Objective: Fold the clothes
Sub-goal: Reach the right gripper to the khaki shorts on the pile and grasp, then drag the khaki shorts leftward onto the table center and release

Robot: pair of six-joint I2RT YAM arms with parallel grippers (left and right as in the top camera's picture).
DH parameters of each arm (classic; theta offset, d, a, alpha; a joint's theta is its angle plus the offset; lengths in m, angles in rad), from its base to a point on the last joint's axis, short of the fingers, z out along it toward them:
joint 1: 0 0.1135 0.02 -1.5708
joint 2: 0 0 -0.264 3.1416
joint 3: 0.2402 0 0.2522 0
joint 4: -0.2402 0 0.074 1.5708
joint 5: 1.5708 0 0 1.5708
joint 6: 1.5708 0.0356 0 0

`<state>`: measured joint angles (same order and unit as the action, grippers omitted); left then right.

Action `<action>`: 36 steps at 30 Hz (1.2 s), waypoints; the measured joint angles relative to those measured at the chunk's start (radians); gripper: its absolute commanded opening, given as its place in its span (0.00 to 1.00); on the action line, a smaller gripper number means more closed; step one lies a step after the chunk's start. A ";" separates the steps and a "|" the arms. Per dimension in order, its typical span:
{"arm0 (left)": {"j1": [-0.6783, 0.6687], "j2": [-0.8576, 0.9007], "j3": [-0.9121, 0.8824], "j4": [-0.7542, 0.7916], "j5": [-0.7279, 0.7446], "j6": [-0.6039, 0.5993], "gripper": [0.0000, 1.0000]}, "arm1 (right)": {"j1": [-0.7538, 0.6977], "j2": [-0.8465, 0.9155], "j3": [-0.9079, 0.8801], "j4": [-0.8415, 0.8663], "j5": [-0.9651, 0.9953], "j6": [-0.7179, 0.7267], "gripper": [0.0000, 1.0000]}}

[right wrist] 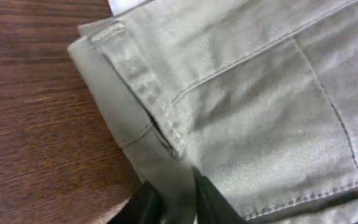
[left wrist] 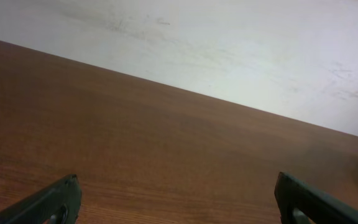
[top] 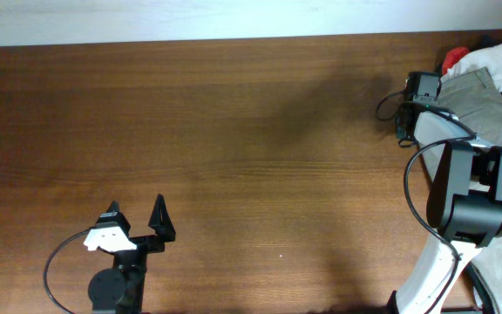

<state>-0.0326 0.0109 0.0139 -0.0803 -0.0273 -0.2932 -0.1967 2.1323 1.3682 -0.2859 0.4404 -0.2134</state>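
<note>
The clothes sit heaped at the far right corner of the table [top: 234,131], partly hanging past its edge. On top are khaki trousers [top: 482,100], with a white garment [top: 498,58] and something red [top: 454,59] beyond them. My guess is the pile is parked there to keep the wide middle of the table free as a folding surface. That would explain why the right arm reaches out to the corner: a piece has to be dragged in before any fold can start, and none is done yet.

In the right wrist view, the right gripper [right wrist: 178,202] is at the waistband end of the trousers, near the pocket seam. Its two dark fingers [right wrist: 146,206] are drawn close together with a ridge of khaki cloth pinched up between them. I read that as clamped on the trousers' edge, with the tips in view near the bottom of the frame.

The left gripper [top: 136,216] waits at the near left, well apart from the clothes — fingers spread wide, holding nothing, only bare wood ahead of it.
</note>
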 measured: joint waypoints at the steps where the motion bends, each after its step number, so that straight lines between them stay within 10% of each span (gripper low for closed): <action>1: 0.000 0.000 0.000 0.000 0.000 0.000 0.99 | 0.000 0.001 0.000 0.001 0.011 -0.001 0.04; 10: 0.000 0.000 0.000 0.000 0.000 0.000 0.99 | 0.000 -0.201 0.001 -0.100 -0.046 0.134 0.04; 17: 0.000 0.000 0.000 0.000 0.000 0.000 0.99 | 0.019 -0.214 0.005 -0.193 -0.384 0.517 0.04; 36: 0.000 0.000 0.000 0.000 0.000 0.000 0.99 | 1.043 -0.167 0.006 0.164 -0.476 0.708 0.04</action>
<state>-0.0326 0.0109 0.0139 -0.0803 -0.0273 -0.2928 0.8463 1.9648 1.3746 -0.1215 -0.0357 0.4950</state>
